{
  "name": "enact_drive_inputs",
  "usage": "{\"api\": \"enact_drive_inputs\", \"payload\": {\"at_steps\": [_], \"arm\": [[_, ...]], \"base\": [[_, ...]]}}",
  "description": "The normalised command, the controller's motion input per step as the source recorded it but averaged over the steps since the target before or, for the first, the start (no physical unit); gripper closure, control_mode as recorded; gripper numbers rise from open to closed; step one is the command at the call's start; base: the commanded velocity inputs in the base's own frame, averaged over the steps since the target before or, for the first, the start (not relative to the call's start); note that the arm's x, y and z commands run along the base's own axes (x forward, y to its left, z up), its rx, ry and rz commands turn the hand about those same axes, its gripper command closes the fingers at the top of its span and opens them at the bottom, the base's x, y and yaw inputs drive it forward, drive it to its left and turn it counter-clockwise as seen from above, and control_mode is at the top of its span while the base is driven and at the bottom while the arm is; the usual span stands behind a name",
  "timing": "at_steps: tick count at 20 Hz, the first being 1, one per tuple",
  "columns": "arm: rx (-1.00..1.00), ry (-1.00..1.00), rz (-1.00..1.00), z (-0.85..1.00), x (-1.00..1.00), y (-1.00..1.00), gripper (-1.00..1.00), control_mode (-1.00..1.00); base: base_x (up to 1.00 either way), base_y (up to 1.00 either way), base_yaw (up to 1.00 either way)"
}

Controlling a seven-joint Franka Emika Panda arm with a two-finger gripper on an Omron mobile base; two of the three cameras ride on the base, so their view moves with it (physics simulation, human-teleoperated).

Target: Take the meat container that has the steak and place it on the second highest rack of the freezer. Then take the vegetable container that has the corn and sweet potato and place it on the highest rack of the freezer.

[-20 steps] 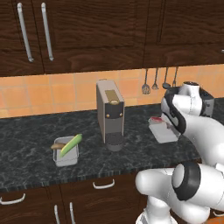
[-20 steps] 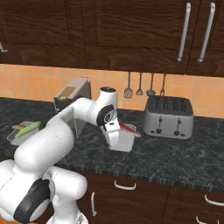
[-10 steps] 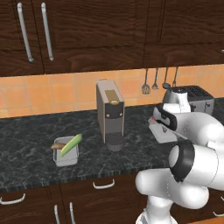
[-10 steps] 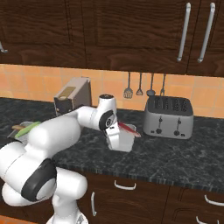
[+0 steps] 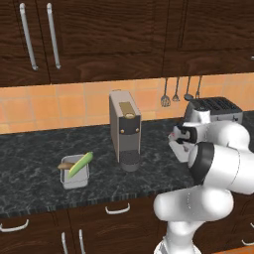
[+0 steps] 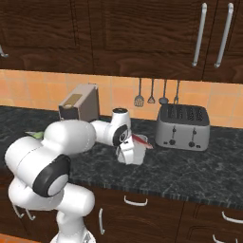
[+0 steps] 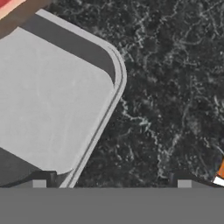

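Note:
The meat container [image 6: 134, 154], a grey tub, stands on the dark counter left of the toaster, with the red steak [image 6: 143, 141] sticking out over its far rim. My arm covers most of this tub [image 5: 174, 149] in the left base view. My gripper [image 6: 124, 148] is at the tub's near wall and open. In the hand view the gripper [image 7: 111, 183] straddles the container's rim [image 7: 99, 129], one fingertip [image 7: 39, 182] over the inside and the other over the counter. The vegetable container [image 5: 75, 174] with a green corn cob [image 5: 81, 164] sits far left.
A coffee machine [image 5: 124, 130] stands between the two containers. The toaster [image 6: 183, 127] is close to the meat container's right, and utensils [image 6: 152, 93] hang on the tiled wall behind. Dark cupboards [image 5: 99, 34] hang overhead. The counter's front edge [image 6: 156, 190] runs just below.
My elbow has risen, bringing the forearm more level over the counter. The hand has edged slightly toward the meat container's near wall. Both containers stay put.

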Motion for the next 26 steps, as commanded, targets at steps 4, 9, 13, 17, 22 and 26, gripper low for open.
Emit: {"api": "enact_drive_inputs", "payload": {"at_steps": [4,9,13,17,22,26], "arm": [[0.0,0.0,0.0,-0.18,0.46,-0.01,-1.0,-1.0],[0.0,0.0,0.0,-0.31,0.12,-0.08,-1.0,-1.0],[0.06,0.0,0.0,-0.42,-0.02,-0.16,-1.0,-1.0],[0.09,0.0,0.0,-0.27,0.0,-0.06,-1.0,-1.0],[0.08,0.0,0.0,-0.15,0.0,0.0,1.0,-1.0],[0.03,0.01,-0.01,-0.24,0.02,0.0,1.0,-1.0]], "base": [[0.0,0.0,0.0],[0.0,0.0,0.0],[0.0,0.0,0.0],[0.0,0.0,0.0],[0.0,0.0,0.0],[0.0,0.0,0.0]]}}
